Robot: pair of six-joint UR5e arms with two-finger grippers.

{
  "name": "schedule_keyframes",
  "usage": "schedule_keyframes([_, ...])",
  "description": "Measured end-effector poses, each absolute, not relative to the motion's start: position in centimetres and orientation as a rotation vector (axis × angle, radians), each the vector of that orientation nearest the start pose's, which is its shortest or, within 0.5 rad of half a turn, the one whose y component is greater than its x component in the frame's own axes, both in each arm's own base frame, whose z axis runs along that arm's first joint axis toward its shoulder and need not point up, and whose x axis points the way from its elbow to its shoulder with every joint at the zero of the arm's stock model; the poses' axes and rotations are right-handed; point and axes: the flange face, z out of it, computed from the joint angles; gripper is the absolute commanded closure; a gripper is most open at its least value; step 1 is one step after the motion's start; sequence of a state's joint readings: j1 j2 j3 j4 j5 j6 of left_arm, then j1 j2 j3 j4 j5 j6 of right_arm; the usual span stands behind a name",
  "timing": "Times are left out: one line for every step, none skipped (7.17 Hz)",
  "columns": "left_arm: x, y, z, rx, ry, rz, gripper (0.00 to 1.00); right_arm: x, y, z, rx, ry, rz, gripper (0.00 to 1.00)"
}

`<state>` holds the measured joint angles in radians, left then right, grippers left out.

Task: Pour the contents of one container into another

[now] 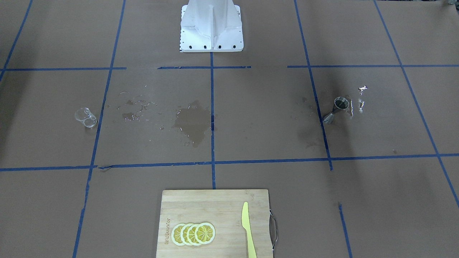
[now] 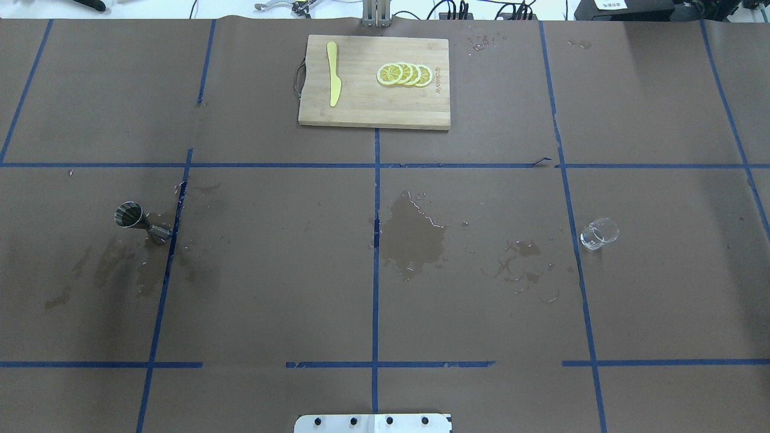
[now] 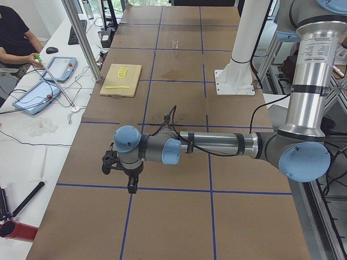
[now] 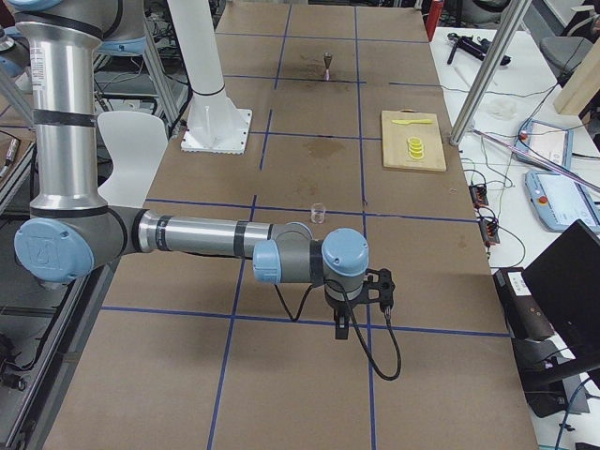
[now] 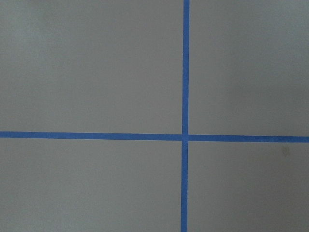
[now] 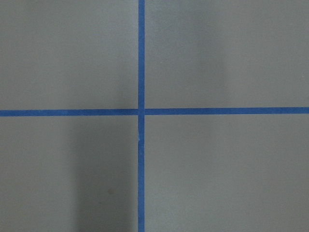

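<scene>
Overhead exterior view is showing the small clear glass cup (image 2: 599, 233) sitting on the brown paper-covered desk (image 2: 271, 270) on the robot's right side, just beside a blue tape line (image 2: 376, 288)-style grid strip. The steel jigger (image 2: 139, 221) is standing well apart from it on the robot's left side, also just beside a tape strip, with darker damp marks spreading around its foot. Between the two, a wet patch (image 2: 415, 237) is lying near the centre line, with smaller droplets trailing toward the cup.

At the far edge a bamboo cutting board (image 2: 361, 102) is carrying a fan of lemon slices (image 2: 404, 74) and a yellow knife (image 2: 332, 75), apart from each other.

Both arms are reaching out high over the desk, away from both vessels. The left gripper (image 3: 132, 187) is pointing down over a tape crossing, as is the right gripper (image 4: 340, 330); neither is holding anything, but I cannot tell whether their fingers are apart or together. From the right side the cup (image 4: 318, 214) appears to be standing upright, though it is small there.
</scene>
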<state>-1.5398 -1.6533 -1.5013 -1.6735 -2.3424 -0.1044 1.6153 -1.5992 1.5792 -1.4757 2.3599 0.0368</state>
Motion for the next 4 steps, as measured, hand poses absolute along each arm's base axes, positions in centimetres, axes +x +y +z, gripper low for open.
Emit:
schedule_keyframes([-4.43,-53.56,64.20,0.053,0.776,-0.021,0.00,8.52,-48.16,65.64,0.077,-0.788,0.048,0.00])
schedule_keyframes([-4.32,-53.46,64.31,0.051,0.776,-0.019,0.00,8.61,-48.17,65.58,0.079,-0.788,0.050,0.00])
schedule_keyframes([-4.29,-53.42,64.35,0.050,0.776,-0.018,0.00,8.68,-48.16,65.56,0.080,-0.789,0.051,0.00])
schedule_keyframes([-4.27,-53.40,64.36,0.050,0.776,-0.017,0.00,8.75,-48.15,65.54,0.081,-0.789,0.052,0.00])
